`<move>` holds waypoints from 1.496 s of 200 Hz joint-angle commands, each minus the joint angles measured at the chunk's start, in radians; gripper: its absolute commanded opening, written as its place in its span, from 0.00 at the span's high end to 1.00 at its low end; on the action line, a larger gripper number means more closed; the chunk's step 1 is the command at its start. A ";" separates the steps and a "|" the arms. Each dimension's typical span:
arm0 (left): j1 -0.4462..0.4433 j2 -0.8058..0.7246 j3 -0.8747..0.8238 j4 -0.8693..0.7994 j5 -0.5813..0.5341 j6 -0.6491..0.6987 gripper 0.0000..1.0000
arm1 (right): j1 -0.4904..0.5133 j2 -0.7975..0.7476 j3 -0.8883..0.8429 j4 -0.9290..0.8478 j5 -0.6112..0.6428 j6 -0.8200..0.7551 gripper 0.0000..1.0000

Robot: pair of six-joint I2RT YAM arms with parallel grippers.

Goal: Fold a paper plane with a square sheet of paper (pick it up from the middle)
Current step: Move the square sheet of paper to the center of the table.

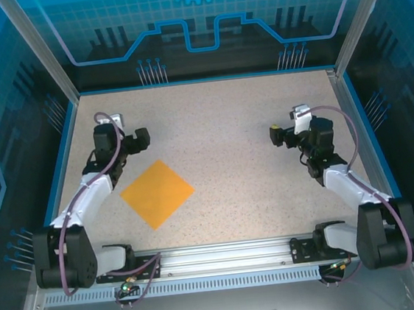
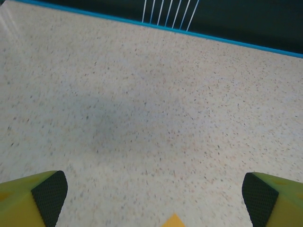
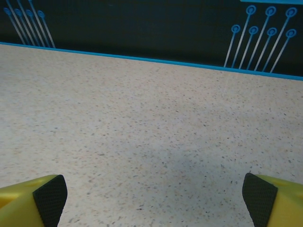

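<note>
Left gripper (image 2: 154,198), right gripper (image 3: 155,196) agape; square sheet of paper (image 2: 174,221) corner barely visible.

Speckled beige table (image 1: 242,136) inside blue-patterned enclosure walls (image 1: 200,15).

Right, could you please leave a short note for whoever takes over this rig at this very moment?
Left arm: jaws wide open and empty, just beyond the far corner of the square sheet of paper, not touching it.
Right arm: jaws wide open and empty, over the right side of the table.
Paper: lies flat and unfolded, turned like a diamond, left of the table's centre.
Done: nothing yet; no crease shows.
Left: pick the paper up from the middle, then make every fold of the plane.
</note>
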 commanded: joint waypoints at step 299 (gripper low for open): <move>-0.314 0.263 0.016 -0.583 -0.014 -0.437 0.01 | 0.257 -0.008 0.297 -0.827 -0.139 0.118 0.01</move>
